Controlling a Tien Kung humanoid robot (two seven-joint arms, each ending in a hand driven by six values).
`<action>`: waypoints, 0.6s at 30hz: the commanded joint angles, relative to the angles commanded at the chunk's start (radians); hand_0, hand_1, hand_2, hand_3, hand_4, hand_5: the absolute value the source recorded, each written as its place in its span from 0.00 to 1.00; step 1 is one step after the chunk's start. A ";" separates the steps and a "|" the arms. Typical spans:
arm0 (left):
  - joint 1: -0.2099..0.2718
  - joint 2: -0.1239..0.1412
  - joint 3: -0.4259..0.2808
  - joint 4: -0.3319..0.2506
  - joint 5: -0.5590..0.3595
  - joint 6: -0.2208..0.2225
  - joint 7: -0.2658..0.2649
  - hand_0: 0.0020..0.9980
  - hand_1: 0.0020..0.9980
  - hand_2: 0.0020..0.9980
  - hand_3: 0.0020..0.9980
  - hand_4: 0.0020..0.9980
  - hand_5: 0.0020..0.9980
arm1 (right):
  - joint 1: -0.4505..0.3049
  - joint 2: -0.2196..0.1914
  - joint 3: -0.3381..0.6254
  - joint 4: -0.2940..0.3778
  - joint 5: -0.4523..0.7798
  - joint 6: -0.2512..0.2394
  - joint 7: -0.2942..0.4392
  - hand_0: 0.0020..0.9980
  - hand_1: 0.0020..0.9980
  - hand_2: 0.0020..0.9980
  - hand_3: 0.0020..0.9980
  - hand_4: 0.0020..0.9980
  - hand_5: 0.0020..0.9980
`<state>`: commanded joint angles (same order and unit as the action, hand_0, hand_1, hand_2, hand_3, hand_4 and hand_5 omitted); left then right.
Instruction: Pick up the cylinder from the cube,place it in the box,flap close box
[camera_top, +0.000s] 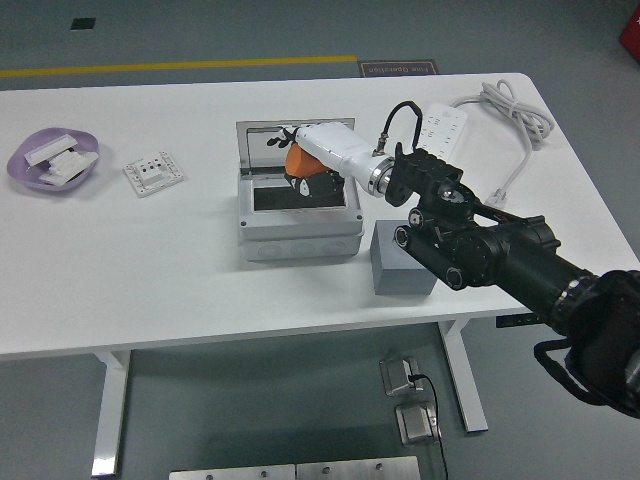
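Orange cylinder (299, 161) being released from right hand (322, 160) fingers, over open grey box (300, 222), cube (400, 270) beside.

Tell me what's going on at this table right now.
The robot's right hand is releasing an orange cylinder over the open grey box, whose lid stands up at the back. The grey cube it came from sits bare just right of the box. The cylinder is being released and the lid not yet closed. The left arm is out of view.
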<state>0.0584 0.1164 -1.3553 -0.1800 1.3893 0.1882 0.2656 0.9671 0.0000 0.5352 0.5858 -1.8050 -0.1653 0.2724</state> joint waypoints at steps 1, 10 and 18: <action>0.000 0.000 -0.001 0.000 0.003 0.000 0.001 0.63 0.65 0.61 0.61 0.66 0.25 | -0.001 0.000 0.000 0.000 0.002 -0.001 0.001 0.85 0.81 0.88 1.00 0.89 0.36; 0.013 -0.005 -0.028 0.000 0.037 -0.003 0.006 0.63 0.65 0.61 0.61 0.66 0.25 | -0.024 0.000 -0.013 0.045 0.041 -0.009 -0.004 0.87 0.83 0.89 1.00 0.93 0.39; 0.034 -0.018 -0.058 0.000 0.059 -0.005 0.009 0.63 0.65 0.61 0.61 0.66 0.25 | -0.051 -0.059 -0.036 0.226 0.120 -0.002 -0.036 0.87 0.83 0.88 1.00 0.94 0.39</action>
<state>0.0925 0.0982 -1.4131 -0.1800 1.4484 0.1836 0.2747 0.9164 -0.0592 0.4988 0.8117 -1.6846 -0.1674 0.2364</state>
